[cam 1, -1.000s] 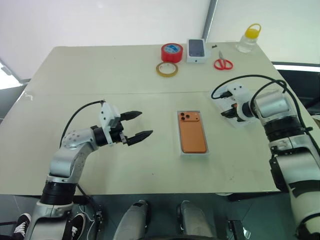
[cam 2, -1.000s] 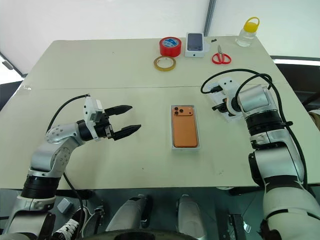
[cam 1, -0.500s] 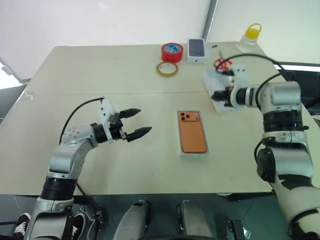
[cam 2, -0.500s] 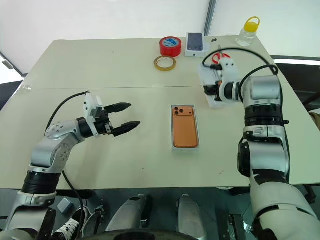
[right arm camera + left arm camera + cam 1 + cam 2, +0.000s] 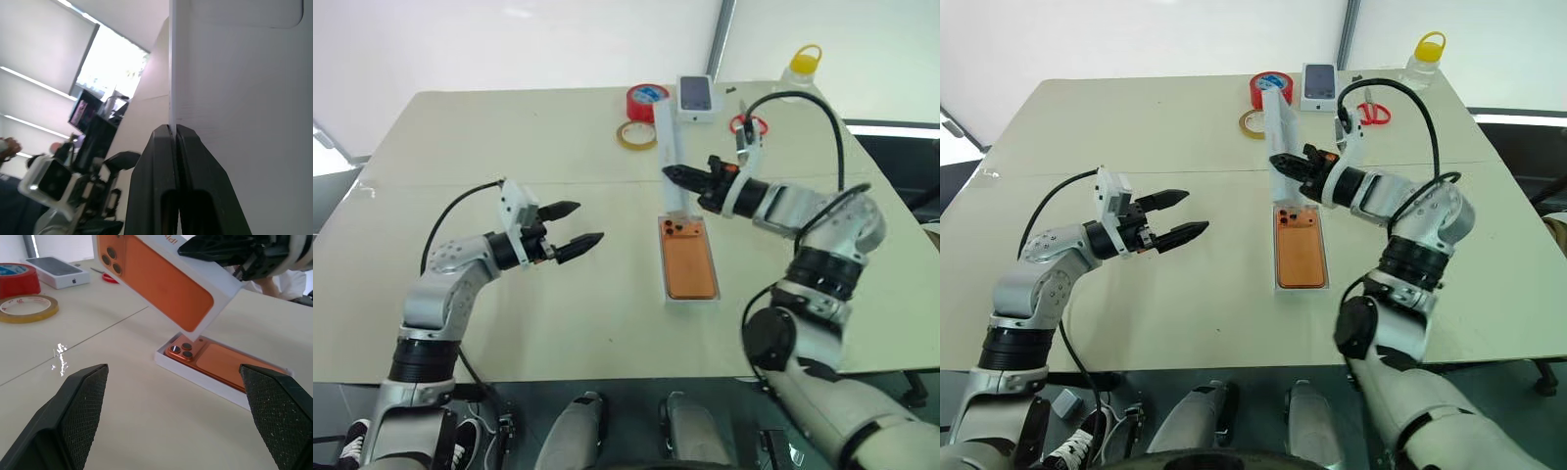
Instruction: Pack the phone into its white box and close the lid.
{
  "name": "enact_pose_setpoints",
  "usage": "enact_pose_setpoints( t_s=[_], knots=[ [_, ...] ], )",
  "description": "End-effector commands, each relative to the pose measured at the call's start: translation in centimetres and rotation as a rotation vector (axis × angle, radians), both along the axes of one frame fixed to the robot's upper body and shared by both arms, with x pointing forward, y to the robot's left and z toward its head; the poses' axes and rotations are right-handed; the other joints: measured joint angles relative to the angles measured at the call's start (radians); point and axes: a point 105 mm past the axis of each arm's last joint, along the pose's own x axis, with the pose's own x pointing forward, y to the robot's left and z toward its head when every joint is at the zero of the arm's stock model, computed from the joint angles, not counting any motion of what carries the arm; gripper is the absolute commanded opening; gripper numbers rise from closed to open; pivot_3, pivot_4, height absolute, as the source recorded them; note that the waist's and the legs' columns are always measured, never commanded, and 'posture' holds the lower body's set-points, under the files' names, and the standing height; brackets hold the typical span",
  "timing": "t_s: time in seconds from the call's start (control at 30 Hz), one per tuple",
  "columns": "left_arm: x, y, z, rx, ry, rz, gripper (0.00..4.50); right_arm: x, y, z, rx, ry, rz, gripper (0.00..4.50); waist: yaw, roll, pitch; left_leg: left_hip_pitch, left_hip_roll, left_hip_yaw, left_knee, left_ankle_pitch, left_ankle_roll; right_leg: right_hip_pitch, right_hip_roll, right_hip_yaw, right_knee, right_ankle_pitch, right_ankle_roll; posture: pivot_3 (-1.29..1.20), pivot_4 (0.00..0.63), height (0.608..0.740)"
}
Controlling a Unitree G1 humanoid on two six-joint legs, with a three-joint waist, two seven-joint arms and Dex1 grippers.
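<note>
The phone point(image 5: 690, 264) is lying in the white box point(image 5: 667, 284) in the middle of the frame, on the worktop point(image 5: 509, 137). The right tool point(image 5: 674, 175) is pinching the lid point(image 5: 161, 279) by one edge, with its fingers closed tight on it. The lid is hanging tilted in the air just above the camera end of the phone, with its orange phone print facing the left tool point(image 5: 589, 223). That tool is standing wide open and empty, at the left of the frame, well apart from the box.
</note>
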Motion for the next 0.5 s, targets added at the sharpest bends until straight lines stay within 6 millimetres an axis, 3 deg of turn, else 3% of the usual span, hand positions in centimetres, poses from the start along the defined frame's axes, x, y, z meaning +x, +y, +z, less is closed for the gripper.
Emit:
enact_pose_setpoints(
  t_s=[0.03, 0.23, 0.5],
  knots=[
    [-0.2, 0.3, 1.7, -0.03, -0.053, 0.013, 4.5, -2.1, 1.3, 1.1, 0.036, -0.092, 0.062, 0.02, 0.001, 0.0, 0.0, 0.0, 0.0, 0.0, 0.0, 0.0, 0.0, 0.0, 0.0, 0.0, 0.0, 0.0, 0.0, 0.0, 0.15, 0.74],
    [-0.3, 0.1, 1.9, -0.053, -0.06, 0.02, 4.5, -5.0, 2.6, -2.8, -0.013, -0.029, 0.136, 0.02, 0.0, 0.0, 0.0, 0.0, 0.0, 0.0, 0.0, 0.0, 0.0, 0.0, 0.0, 0.0, -0.001, 0.0, 0.0, 0.0, 0.15, 0.74],
    [-0.6, -0.3, 1.5, -0.07, -0.04, 0.017, 4.5, -7.1, 3.3, -2.7, 0.016, -0.028, 0.232, 0.02, -0.008, 0.001, 0.0, 0.0, 0.001, 0.001, 0.0, 0.0, 0.0, -0.001, 0.0, 0.001, 0.0, 0.0, 0.0, 0.0, 0.15, 0.74]
  ],
)
